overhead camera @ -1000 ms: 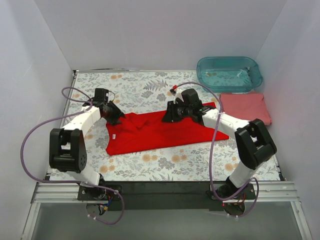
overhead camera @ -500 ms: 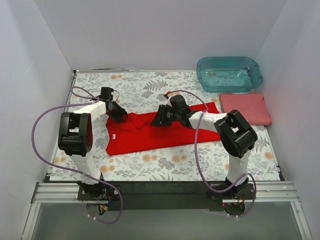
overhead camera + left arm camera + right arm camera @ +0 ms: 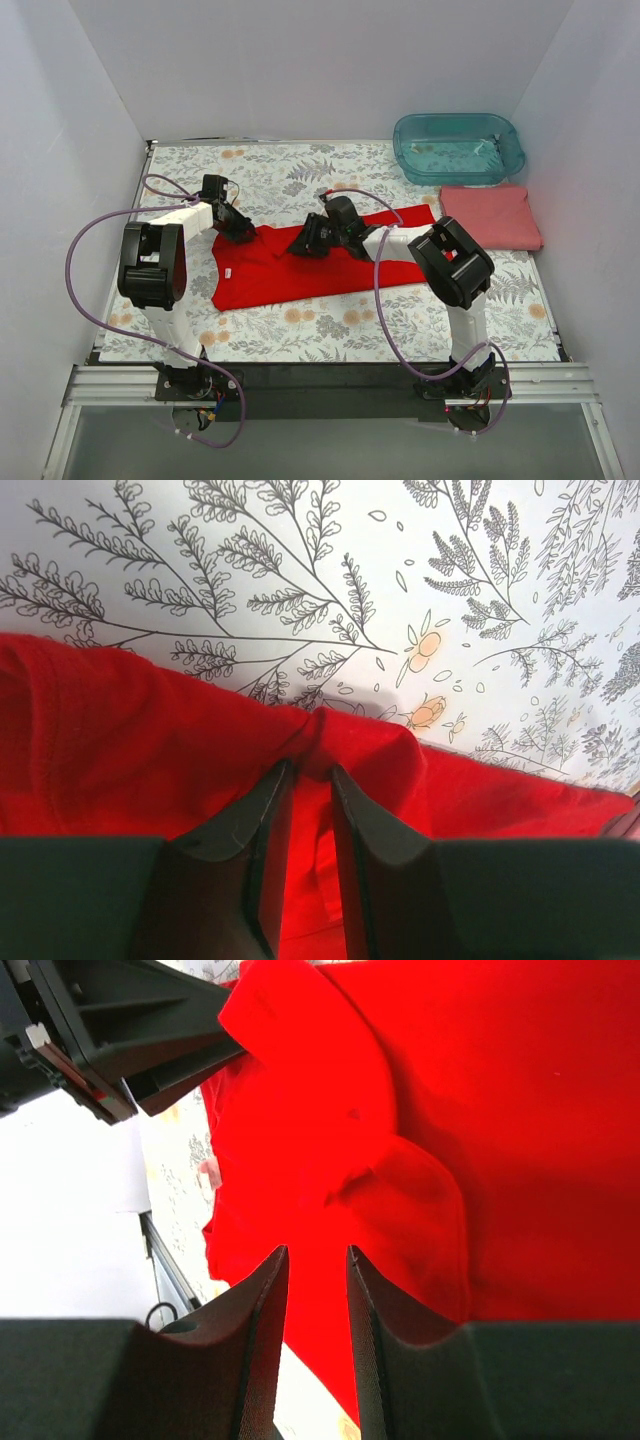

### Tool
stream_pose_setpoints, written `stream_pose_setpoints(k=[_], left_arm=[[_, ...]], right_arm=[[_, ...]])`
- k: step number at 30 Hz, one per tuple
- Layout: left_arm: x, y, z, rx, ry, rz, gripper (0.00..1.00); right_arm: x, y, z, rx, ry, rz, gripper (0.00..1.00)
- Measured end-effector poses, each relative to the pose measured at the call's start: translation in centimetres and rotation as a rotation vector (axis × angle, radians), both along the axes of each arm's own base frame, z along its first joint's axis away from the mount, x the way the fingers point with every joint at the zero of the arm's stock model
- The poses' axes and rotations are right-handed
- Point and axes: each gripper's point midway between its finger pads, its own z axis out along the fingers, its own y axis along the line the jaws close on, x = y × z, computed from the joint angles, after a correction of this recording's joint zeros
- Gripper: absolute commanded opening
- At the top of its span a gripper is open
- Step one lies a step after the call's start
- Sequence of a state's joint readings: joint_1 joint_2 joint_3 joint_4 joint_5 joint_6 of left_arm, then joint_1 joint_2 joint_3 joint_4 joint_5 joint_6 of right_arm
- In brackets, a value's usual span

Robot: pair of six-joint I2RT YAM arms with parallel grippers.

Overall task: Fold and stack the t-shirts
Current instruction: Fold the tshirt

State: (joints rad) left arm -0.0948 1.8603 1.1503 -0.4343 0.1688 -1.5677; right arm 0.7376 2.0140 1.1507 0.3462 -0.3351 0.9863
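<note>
A bright red t-shirt (image 3: 330, 268) lies spread and partly folded on the floral table cover. My left gripper (image 3: 243, 232) is at its far left edge; in the left wrist view the gripper (image 3: 310, 770) is shut on a puckered ridge of red t-shirt (image 3: 150, 760). Low over the shirt's middle sits my right gripper (image 3: 300, 245). In the right wrist view that gripper (image 3: 316, 1252) stands narrowly open above the red t-shirt (image 3: 470, 1110), with nothing pinched. A salmon-pink t-shirt (image 3: 490, 215) lies folded flat at the right.
A translucent teal tub (image 3: 458, 148) stands at the back right, just behind the pink shirt. White walls close in on three sides. The left gripper's black body (image 3: 130, 1030) shows close ahead in the right wrist view. The floral cover (image 3: 330, 330) shows bare at the front.
My right gripper has slid left across the red shirt toward the left gripper. The left arm reached in and its jaws have narrowed onto the shirt's far edge.
</note>
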Motion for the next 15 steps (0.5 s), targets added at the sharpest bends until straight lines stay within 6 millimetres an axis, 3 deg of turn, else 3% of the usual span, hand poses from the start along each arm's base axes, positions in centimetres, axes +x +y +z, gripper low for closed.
stream_pose_setpoints(k=[9,15], left_arm=[[0.0,0.0,0.0,0.0,-0.002,-0.001,0.01],[0.0,0.0,0.0,0.002,-0.003,-0.005,0.0]], right_arm=[[0.3,2.0,-0.1,0.037,0.026,-0.025,0.38],[0.1,2.3,-0.9,0.034,0.053,-0.039,0.38]])
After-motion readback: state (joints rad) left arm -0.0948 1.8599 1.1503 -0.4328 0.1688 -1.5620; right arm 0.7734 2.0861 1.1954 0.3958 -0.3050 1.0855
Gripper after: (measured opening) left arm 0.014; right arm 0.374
